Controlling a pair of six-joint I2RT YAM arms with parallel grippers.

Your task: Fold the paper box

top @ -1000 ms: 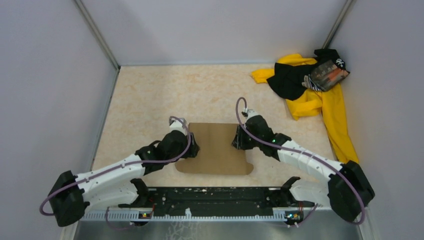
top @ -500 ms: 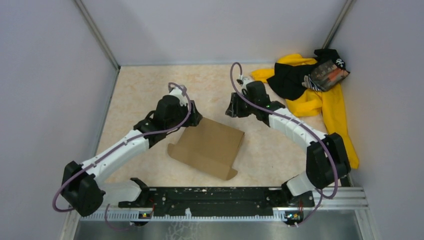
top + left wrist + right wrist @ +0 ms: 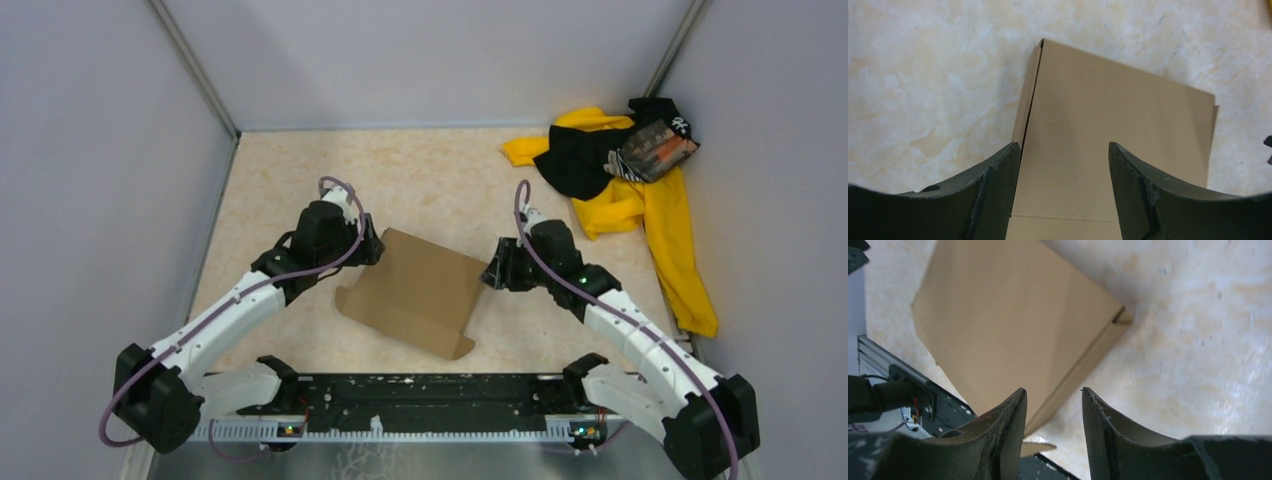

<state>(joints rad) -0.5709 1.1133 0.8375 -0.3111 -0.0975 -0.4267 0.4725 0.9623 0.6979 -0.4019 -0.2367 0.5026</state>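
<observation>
While both arms reach in from the near edge, a plain brown cardboard box (image 3: 415,290) lies askew near the middle of the beige marbled worktop (image 3: 290,170). The left fingers (image 3: 993,195) are spread wide over its far-left corner, and the right fingers (image 3: 1003,435) are parted more narrowly over its right edge. Neither pair grips anything. Contact with the cardboard cannot be judged for either pair. A yellow-and-black cloth pile (image 3: 625,180) fills the far-right corner.

Beige marbled tabletop (image 3: 420,170) — pale grey walls (image 3: 430,60) on three sides.
</observation>
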